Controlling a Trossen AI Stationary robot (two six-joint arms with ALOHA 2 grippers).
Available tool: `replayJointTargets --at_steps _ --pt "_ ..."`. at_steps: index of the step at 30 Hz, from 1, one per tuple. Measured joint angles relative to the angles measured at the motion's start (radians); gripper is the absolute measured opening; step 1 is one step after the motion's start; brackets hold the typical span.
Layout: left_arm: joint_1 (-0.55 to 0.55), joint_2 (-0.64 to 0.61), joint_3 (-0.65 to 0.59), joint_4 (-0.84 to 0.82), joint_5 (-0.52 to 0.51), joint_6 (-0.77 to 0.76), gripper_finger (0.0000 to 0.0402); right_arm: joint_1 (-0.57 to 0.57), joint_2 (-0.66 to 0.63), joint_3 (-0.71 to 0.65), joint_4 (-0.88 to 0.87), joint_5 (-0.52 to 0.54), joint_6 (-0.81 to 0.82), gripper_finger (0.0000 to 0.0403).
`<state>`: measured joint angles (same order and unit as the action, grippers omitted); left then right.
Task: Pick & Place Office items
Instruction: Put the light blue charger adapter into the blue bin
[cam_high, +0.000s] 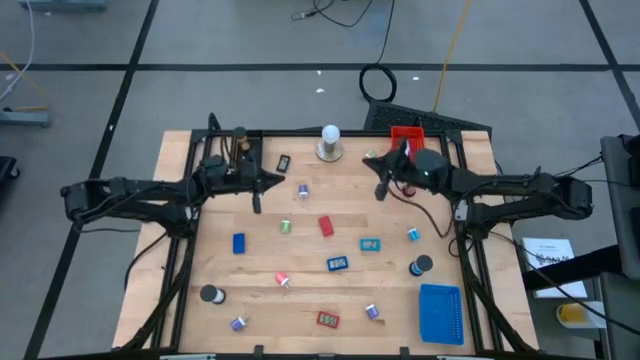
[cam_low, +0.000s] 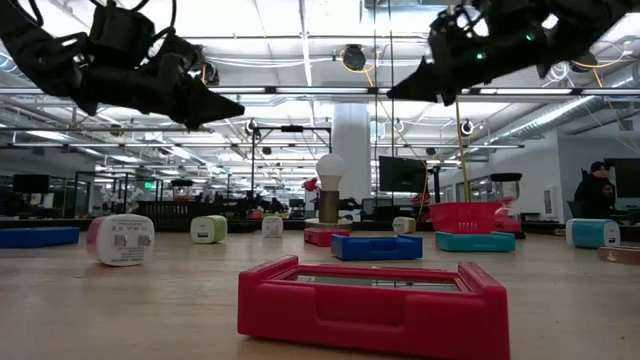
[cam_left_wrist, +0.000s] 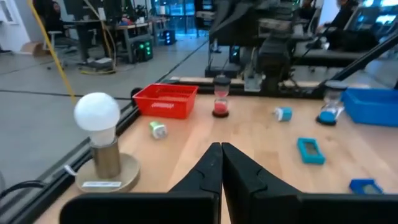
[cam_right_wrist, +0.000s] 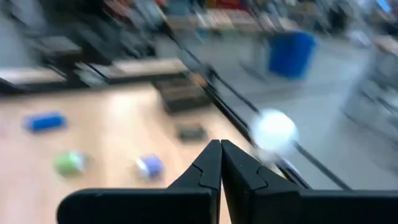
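From the high camera I see the office items (cam_high: 337, 263) scattered over the wooden table (cam_high: 260, 310): small blue, red, teal, purple and white blocks and little rolls, most of them in the middle and near half of the board. My left gripper (cam_high: 257, 203) hangs over the far left part of the table, fingers pressed together and holding nothing, with the nearest pieces, a small purple roll (cam_high: 303, 190) and a green one (cam_high: 285, 226), lying just beyond its tip. My right gripper (cam_high: 380, 190) is over the far right part, near the red tray (cam_high: 407, 136), also pinched shut and empty. A blue tray (cam_high: 440, 312) lies at the near right corner, and a white bulb on a round base (cam_high: 329, 141) stands at the far edge between the arms. In the low camera both arms float well above the tabletop, and a red block (cam_low: 375, 303) lies closest to the lens with white, blue and teal pieces behind it. The left wrist camera shows its fingers (cam_left_wrist: 205, 177) touching along their length, the bulb off to one side, and teal and blue pieces ahead. The right wrist camera is blurred; its fingers (cam_right_wrist: 208, 167) meet, with green, purple and blue pieces beyond them.
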<state>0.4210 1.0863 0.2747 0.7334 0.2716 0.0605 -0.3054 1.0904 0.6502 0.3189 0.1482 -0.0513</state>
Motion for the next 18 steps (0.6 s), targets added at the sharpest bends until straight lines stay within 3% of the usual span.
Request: replayJointTargets --at_steps 4,9,13,18 --pt "0.0 0.008 0.0 -0.026 -0.002 -0.037 0.0027 0.017 0.008 0.152 -0.314 0.098 0.069 0.0" --pt "-0.024 0.008 0.0 -0.029 -0.003 -0.026 0.0036 0.125 0.012 0.252 -0.598 0.234 0.172 0.0" --pt "-0.049 0.008 0.001 0.012 -0.007 0.046 0.0037 0.257 0.012 0.301 -0.865 0.348 0.384 0.0" --pt "-0.056 0.008 0.001 0.038 -0.011 0.05 0.0037 0.386 0.011 0.35 -1.168 0.365 0.701 0.0"
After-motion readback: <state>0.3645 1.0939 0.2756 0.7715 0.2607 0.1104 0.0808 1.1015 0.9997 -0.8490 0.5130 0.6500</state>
